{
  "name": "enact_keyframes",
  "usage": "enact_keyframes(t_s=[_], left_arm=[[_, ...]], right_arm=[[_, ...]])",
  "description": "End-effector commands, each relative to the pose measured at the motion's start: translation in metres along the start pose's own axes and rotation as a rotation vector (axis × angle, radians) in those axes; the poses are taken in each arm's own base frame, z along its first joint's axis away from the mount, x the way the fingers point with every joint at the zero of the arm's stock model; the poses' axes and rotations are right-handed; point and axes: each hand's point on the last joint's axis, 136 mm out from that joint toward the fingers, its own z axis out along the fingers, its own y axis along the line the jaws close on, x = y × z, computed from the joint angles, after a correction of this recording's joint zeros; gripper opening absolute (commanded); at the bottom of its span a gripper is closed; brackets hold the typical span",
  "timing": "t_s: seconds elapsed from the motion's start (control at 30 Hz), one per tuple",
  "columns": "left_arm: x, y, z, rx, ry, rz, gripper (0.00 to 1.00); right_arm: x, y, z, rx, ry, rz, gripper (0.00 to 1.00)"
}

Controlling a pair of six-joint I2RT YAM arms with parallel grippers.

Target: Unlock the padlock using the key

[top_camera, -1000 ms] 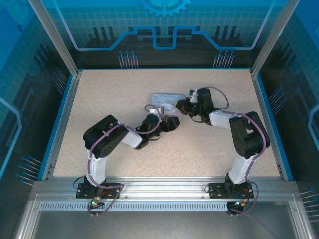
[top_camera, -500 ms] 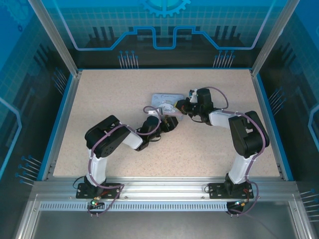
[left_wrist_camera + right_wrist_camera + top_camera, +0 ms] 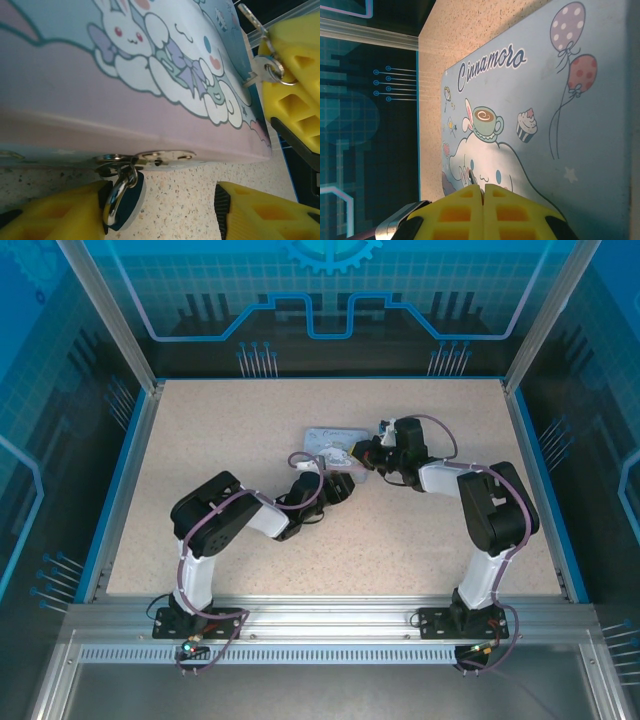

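The left fingers (image 3: 342, 483) stand spread, low on the table (image 3: 30, 182). The padlock (image 3: 122, 200) hangs between them from the hasp of the Cinnamoroll tin (image 3: 100, 100) and touches one of them. I think they should close gently on the dark body, holding it steady for the key without pulling on the hasp. Beyond them, over the tin, the right fingers (image 3: 482, 195) are pressed together and seem to pinch the key (image 3: 257, 67) by its ring (image 3: 277, 75). I count one padlock, one tin and one ring. A second thin blade above the key may be another key.
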Motion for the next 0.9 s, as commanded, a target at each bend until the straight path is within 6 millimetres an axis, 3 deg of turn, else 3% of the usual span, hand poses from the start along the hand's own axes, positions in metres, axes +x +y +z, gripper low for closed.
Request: enact_keyframes(t_s=[0.0,0.23,0.87], left_arm=[[0.018,0.032,0.003,-0.119,0.046,0.016,0.55],[0.021,0.038,0.004,-0.15,0.065,0.027,0.44],[0.029,0.049,0.01,-0.205,0.099,0.045,0.29]], right_arm=[[0.011,-0.023,0.005,0.049,0.042,0.056,0.0],[0.011,-0.025,0.006,0.047,0.042,0.064,0.0],[0.011,-0.029,0.004,0.049,0.041,0.074,0.0]])
